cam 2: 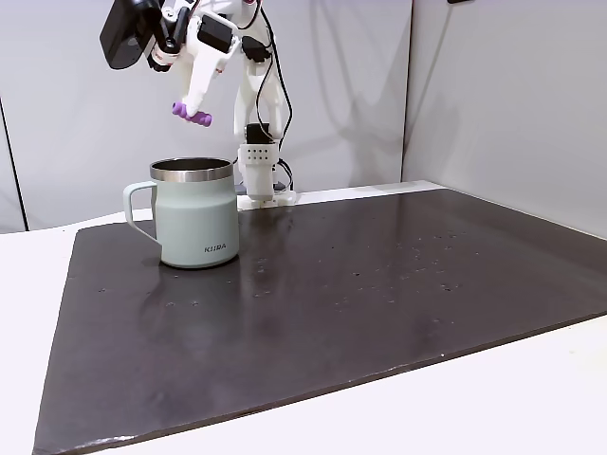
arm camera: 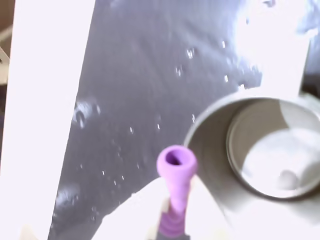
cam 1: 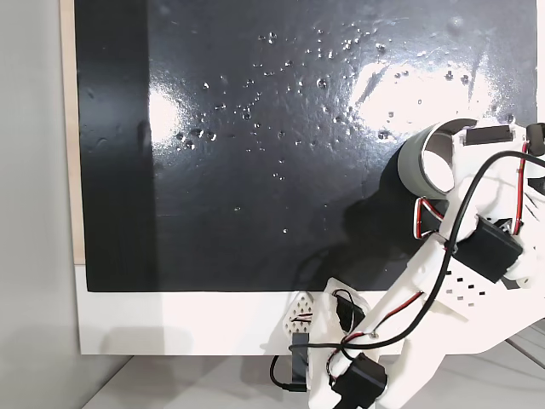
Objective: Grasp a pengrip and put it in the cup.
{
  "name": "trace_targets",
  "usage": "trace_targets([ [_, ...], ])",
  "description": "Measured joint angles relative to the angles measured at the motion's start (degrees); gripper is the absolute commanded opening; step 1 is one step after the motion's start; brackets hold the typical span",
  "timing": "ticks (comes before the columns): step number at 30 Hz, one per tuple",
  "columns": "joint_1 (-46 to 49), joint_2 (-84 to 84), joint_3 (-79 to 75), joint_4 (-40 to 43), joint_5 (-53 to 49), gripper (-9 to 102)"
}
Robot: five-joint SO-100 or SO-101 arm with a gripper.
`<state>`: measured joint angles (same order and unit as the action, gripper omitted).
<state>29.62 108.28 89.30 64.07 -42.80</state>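
Observation:
In a fixed view my gripper (cam 2: 193, 108) hangs above the cup (cam 2: 194, 216), shut on the light-purple pengrip (cam 2: 193, 114). The pengrip is a little over the cup's rim, near its middle. The wrist view has the pengrip (arm camera: 176, 169) sticking out from between my white fingers (arm camera: 145, 207), its flared hollow end pointing forward, just left of the cup (arm camera: 207, 145). The cup's shiny inside shows nothing in it. From above, the cup's grey wall (cam 1: 415, 162) peeks out at the right of the mat, partly hidden under my arm (cam 1: 443, 281).
The cup stands on a dark mat (cam 2: 379, 284) that lies on a white table (cam 2: 531, 398). My arm's base (cam 2: 256, 175) sits behind the cup at the mat's far edge. The cup's handle (cam 2: 137, 204) points left in the side-on fixed view.

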Motion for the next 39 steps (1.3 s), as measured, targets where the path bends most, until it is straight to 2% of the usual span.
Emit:
trace_targets([
  [3,0.4,2.2,4.3,-3.6,-0.6,0],
  [13,0.9,12.5,16.3,-7.6,-2.3,1],
  [19,1.1,12.9,16.6,-7.6,-2.3,34],
  [21,1.1,12.9,16.6,-7.6,-2.3,40],
  [39,1.1,12.9,16.6,-7.6,-2.3,41],
])
